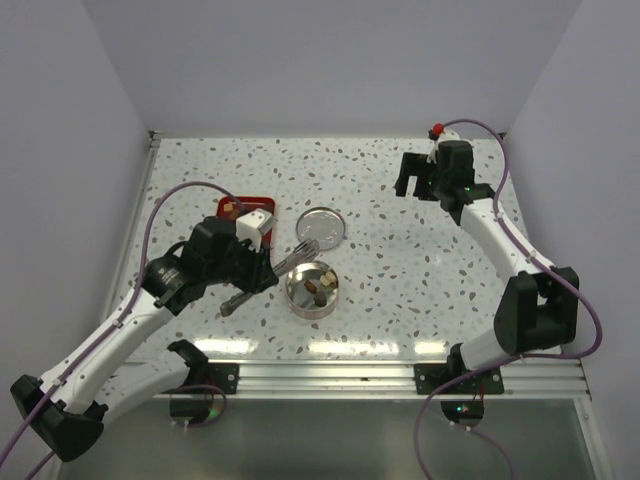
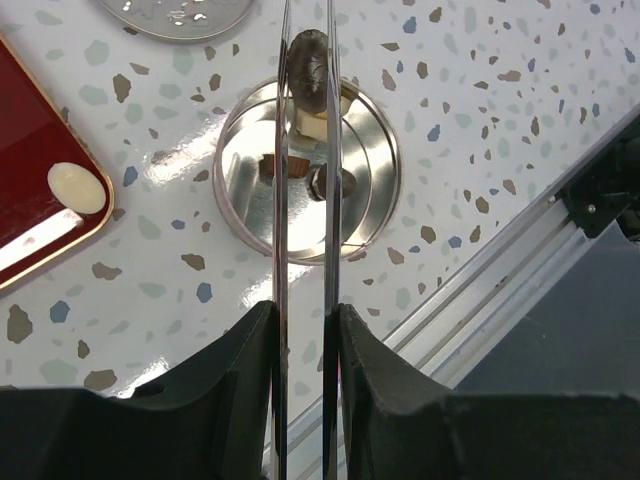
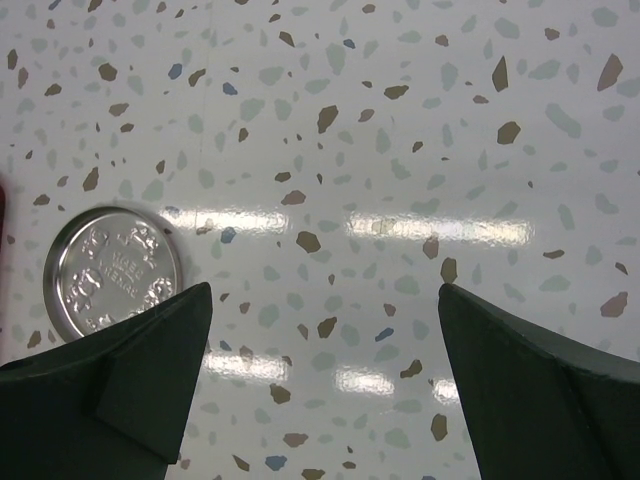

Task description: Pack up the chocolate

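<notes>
The left pincer [image 2: 305, 335] is clenched on metal tweezers [image 2: 280, 210], whose tips pinch a dark chocolate chunk [image 2: 308, 62] over the round tin's [image 2: 228, 195] rim. More chunks [image 2: 318, 183] lie inside. The right pincer [image 3: 325, 292] is released.

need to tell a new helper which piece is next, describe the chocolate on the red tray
On the speckled table, find the red tray beside the left arm, left of the round tin. Near its edge lies a pale cream oval chocolate. Unlike the dark piece in the tongs and the pieces in the tin, it lies on red.
</notes>
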